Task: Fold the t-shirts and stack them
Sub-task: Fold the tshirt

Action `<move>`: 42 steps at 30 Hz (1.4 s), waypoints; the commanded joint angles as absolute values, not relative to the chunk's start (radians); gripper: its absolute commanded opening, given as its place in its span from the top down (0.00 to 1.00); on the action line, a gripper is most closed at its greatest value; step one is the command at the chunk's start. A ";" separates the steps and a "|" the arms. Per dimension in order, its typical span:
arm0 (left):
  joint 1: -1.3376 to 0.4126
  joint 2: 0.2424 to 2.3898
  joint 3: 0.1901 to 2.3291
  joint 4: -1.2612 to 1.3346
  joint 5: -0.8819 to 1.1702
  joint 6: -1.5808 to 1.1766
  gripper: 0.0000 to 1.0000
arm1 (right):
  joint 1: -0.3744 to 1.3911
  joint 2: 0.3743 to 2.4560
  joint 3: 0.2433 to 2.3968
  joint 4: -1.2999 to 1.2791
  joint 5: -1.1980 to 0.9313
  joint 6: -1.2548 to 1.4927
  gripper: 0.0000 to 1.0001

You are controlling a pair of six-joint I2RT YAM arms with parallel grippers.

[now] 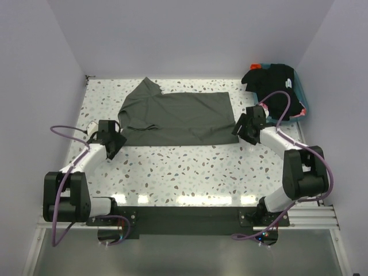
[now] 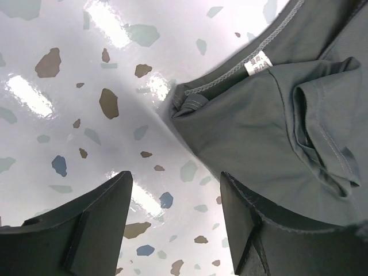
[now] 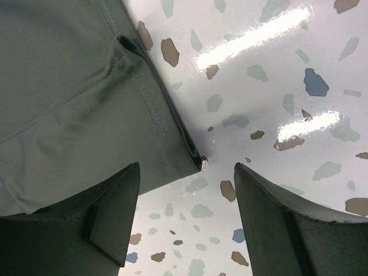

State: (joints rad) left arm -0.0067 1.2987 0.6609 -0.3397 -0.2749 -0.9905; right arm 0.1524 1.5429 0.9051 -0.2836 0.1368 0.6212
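step: shirt [image 1: 178, 118] part-folded | left end effector [image 1: 117, 142], right end effector [image 1: 239, 130]: released, empty | next: grip near corners, fold

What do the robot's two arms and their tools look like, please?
The left arm and right arm have white shells, black joints and black bases; a purple cable loops beside each. The left tool and right tool are black, with two dark wedge-shaped fingers.
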 commanded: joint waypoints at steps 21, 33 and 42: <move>0.000 1.488 0.696 -0.150 -0.334 -0.959 0.78 | 0.160 1.732 0.937 -0.193 0.090 0.661 0.75; 0.000 1.313 0.709 -0.374 -0.440 -1.006 1.00 | 0.134 1.548 0.842 -0.293 0.115 0.626 1.00; 0.000 1.011 0.594 -0.630 -0.523 -1.109 1.00 | 0.103 1.241 0.660 -0.443 0.040 0.646 1.00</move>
